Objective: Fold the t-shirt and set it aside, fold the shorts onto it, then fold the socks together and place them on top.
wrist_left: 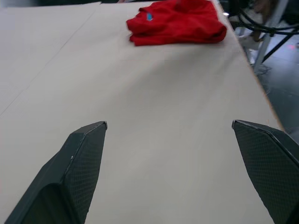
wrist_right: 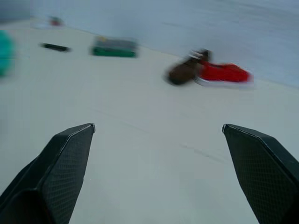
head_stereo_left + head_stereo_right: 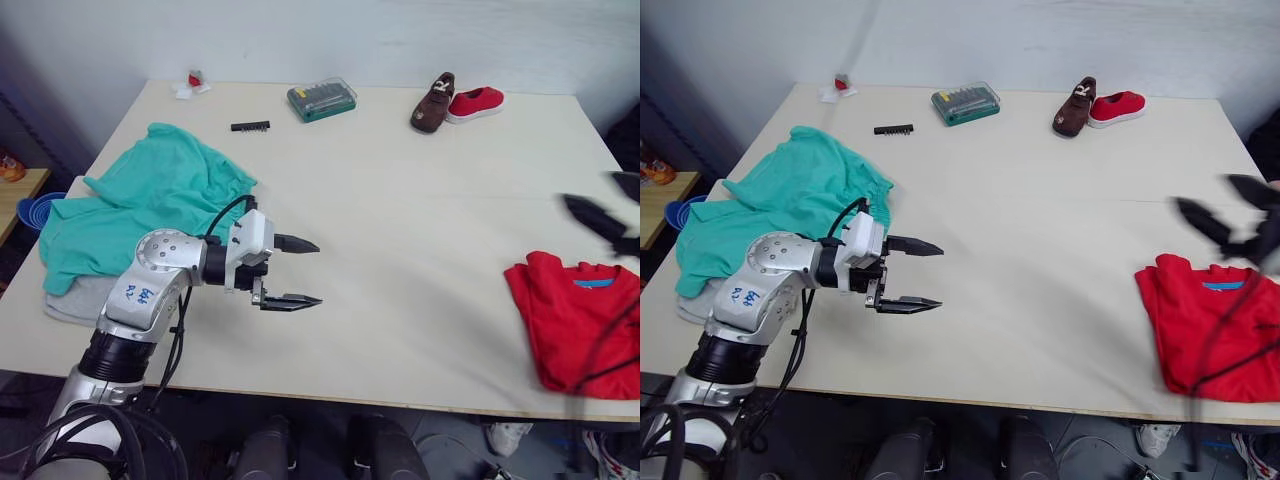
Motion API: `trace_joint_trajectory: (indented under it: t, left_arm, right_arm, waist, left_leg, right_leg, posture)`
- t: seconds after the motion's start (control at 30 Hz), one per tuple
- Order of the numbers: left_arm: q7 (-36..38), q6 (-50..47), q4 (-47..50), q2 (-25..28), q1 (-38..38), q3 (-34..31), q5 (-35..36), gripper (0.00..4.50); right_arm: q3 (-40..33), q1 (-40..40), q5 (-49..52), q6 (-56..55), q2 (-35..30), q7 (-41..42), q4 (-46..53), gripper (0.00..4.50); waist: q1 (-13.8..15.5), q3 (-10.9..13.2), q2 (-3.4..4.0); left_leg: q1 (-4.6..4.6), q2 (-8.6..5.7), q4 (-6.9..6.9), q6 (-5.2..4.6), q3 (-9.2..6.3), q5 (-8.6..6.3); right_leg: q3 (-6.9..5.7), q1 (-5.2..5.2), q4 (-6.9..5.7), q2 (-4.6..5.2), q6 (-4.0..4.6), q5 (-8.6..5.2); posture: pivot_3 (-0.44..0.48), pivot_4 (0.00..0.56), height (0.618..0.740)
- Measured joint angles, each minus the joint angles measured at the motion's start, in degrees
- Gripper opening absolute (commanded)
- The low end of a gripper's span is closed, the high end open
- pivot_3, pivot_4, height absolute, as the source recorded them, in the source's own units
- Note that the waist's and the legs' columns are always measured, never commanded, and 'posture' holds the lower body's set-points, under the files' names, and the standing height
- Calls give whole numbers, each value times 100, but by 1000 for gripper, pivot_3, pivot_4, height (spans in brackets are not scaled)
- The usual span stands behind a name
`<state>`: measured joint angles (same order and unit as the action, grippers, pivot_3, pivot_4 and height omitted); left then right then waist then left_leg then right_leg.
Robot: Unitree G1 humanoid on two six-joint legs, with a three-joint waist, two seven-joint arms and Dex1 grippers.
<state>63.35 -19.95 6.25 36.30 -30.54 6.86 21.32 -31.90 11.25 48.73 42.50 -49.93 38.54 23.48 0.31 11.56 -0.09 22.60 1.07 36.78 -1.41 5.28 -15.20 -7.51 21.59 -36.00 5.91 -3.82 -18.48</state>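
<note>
Your bright red short-sleeved cloth t-shirt (image 3: 580,315) already lies folded into a compact bundle at the right front corner of the pale tabletop (image 3: 400,260), blue neck label up, which reads as the set-aside spot where the stack is meant to grow. Your right gripper (image 3: 1230,228) hangs just above and beyond it, fingers spread and empty, apparently clear of the shirt. Your left gripper (image 3: 292,272) hovers over bare table near the front left, its two black fingers wide apart and holding nothing. Just beside its arm, the large teal cloth shorts (image 3: 140,205) lie rumpled at the left edge, unfolded, with a larger light grey cloth under them, showing at their near and far left edges. The shorts look like your next job, and the left gripper is well placed for them.
</note>
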Motion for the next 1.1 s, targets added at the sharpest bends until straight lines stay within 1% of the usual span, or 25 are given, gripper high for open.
trace_joint_trajectory:
  t: [0.07,0.1,0.13,0.17,0.2,0.27,0.4,0.5,0.6,0.7,0.83,0.97,1.1]
  left_arm:
    - [-264,5,14,74,160,-138,-149,4500]
    - [-491,35,40,158,321,-291,-274,4500]
    - [-649,59,38,230,469,-419,-376,4500]
    - [-816,86,64,279,607,-513,-495,4500]
    - [-933,106,109,290,701,-552,-584,4500]
    - [-1167,133,287,329,896,-608,-749,4500]
    - [-1532,193,396,501,1093,-666,-1089,4500]
    - [-1805,357,330,629,1120,-683,-1474,4500]
    - [-2076,684,10,887,1106,-651,-1996,4500]
    - [-2145,839,-46,1096,1178,-681,-2235,4500]
    - [-2202,946,-57,1134,1293,-690,-2387,4500]
    - [-2326,1090,-163,1337,1292,-682,-2720,4500]
    - [-2342,1044,-290,1351,1294,-684,-2827,4500]
  right_arm:
    - [416,15,246,154,203,-139,485,4471]
    - [659,-5,259,147,264,-163,698,4471]
    - [841,-91,239,121,309,-149,868,4471]
    - [1068,-198,145,70,347,-117,992,4471]
    - [1216,-304,71,13,405,-88,1020,4471]
    - [1552,-435,-106,-67,503,-23,1038,4471]
    - [1835,-489,-328,-312,537,134,1118,4471]
    - [2091,-477,-449,-455,564,245,1162,4471]
    - [2277,-313,-468,-507,582,368,1192,4471]
    - [2276,-304,-481,-517,581,425,1182,4471]
    - [2275,-305,-511,-517,581,432,1180,4471]
    - [2275,-320,-563,-517,581,425,1180,4471]
    - [2275,-325,-603,-517,581,424,1180,4471]
  waist:
    - [76,0,0]
    - [133,-10,-13]
    - [197,-13,-30]
    - [256,-25,-60]
    - [253,-24,-78]
    - [146,-24,-78]
    - [20,-25,-82]
    - [-31,-25,-82]
    - [-71,-24,-82]
    - [-54,-24,-83]
    - [-45,-25,-85]
    - [-47,-25,-86]
    - [-57,-25,-86]
  left_leg:
    - [17,-3,11,-11,-1,-8]
    - [21,24,44,-1,81,-28]
    - [22,59,70,0,182,-63]
    - [23,77,76,-2,288,-82]
    - [32,56,63,-19,292,-80]
    - [36,54,66,-36,291,-78]
    - [31,53,71,-56,292,-88]
    - [28,54,63,-55,289,-87]
    - [25,56,54,-51,291,-86]
    - [26,56,47,-50,291,-87]
    - [30,55,52,-53,292,-89]
    - [28,56,52,-53,292,-89]
    - [29,56,50,-53,292,-89]
  right_leg:
    - [0,8,7,3,-1,0]
    - [105,88,-39,-14,3,0]
    - [192,136,-78,-40,15,-7]
    - [298,212,-115,-55,23,-11]
    - [310,205,-102,-49,3,-4]
    - [305,199,-91,-49,-17,8]
    - [307,192,-90,-48,-26,21]
    - [306,193,-93,-48,-22,24]
    - [307,198,-94,-49,-19,24]
    - [306,201,-88,-48,-18,24]
    - [305,201,-87,-46,-18,24]
    - [306,201,-89,-45,-18,24]
    - [306,203,-90,-45,-18,24]
  posture:
    - [0,150,740]
    - [0,150,740]
    - [0,150,740]
    - [0,150,740]
    - [0,150,740]
    - [0,150,740]
    - [0,150,740]
    - [0,150,740]
    - [0,150,740]
    - [0,150,740]
    - [0,150,740]
    - [0,150,740]
    - [0,150,740]
